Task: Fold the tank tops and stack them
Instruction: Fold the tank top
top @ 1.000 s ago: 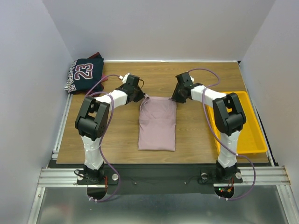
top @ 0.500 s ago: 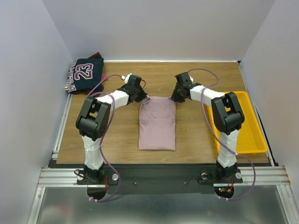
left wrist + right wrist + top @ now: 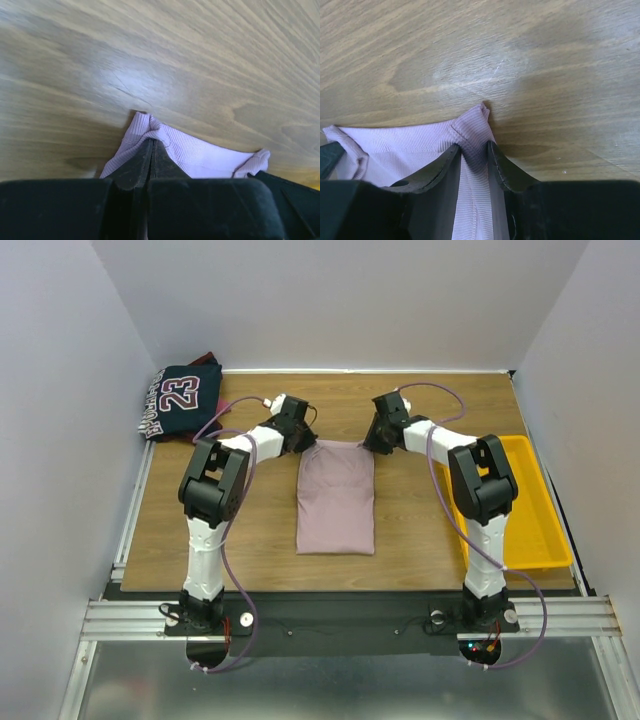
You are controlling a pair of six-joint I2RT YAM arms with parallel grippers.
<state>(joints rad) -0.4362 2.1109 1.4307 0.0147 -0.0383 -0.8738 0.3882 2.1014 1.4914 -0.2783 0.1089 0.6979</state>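
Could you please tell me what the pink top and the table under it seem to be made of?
The pink top: soft ribbed knit cloth, matte; fine ribs show. The table: wood or wood-look laminate, slight sheen; grain and pale glare.

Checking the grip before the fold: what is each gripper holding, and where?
Both hold the pink tank top: the left gripper pinches its far left corner, the right gripper its far right corner.

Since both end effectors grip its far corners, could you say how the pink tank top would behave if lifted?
Probably floppy: the pink tank top bunches where the left end effector and right end effector pinch it, so it likely sags between them. Thin ribbed cloth, so probably light.
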